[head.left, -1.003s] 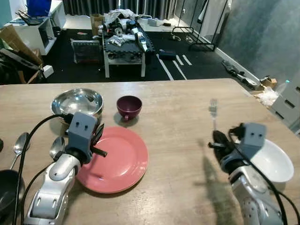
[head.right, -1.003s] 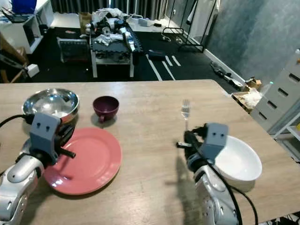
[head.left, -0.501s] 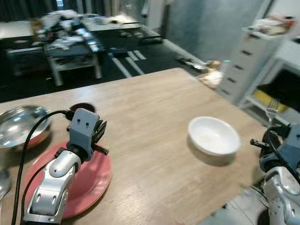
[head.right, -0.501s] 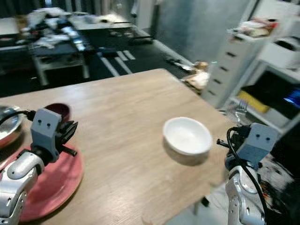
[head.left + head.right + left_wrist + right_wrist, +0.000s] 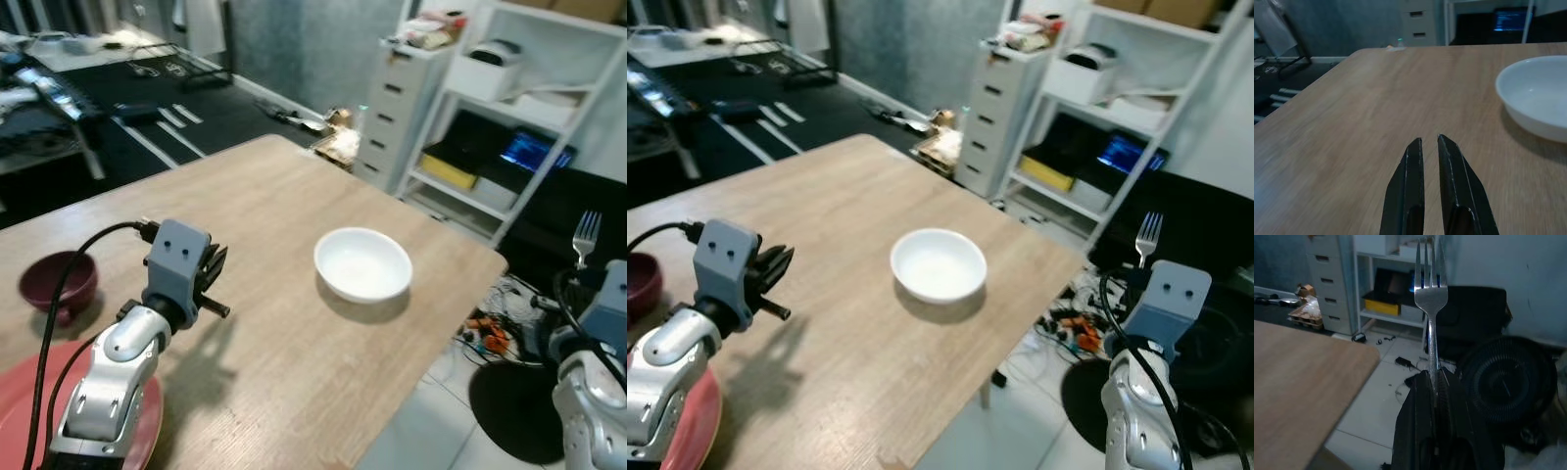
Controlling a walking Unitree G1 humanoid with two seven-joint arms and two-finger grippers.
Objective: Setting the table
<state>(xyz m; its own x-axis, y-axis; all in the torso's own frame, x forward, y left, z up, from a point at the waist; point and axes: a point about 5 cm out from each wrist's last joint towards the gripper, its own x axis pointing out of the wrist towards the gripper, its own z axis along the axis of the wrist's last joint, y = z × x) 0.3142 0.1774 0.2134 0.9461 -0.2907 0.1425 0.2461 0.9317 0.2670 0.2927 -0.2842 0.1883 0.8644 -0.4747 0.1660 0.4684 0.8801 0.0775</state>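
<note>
My right gripper point(image 5: 1432, 377) is shut on a silver fork point(image 5: 1431, 293) that stands upright with its tines up; the fork point(image 5: 585, 235) is out past the table's right corner, over the floor. A white bowl point(image 5: 362, 264) sits on the wooden table point(image 5: 284, 196) near that corner. My left gripper point(image 5: 1429, 143) is shut with nothing in it, hovering low over the table with the white bowl point(image 5: 1540, 95) ahead of it. A maroon cup point(image 5: 57, 282) and the edge of a pink plate point(image 5: 20, 392) lie at the left.
White drawers point(image 5: 416, 108) and open shelves point(image 5: 509, 127) stand beyond the table's far right corner. Cables point(image 5: 490, 328) lie on the tiled floor. A black fan point(image 5: 1508, 384) stands on the floor beyond the fork.
The view has swung far to the right, so the steel bowl and spoons have left the picture. The right gripper with the fork is now off the table's edge.
</note>
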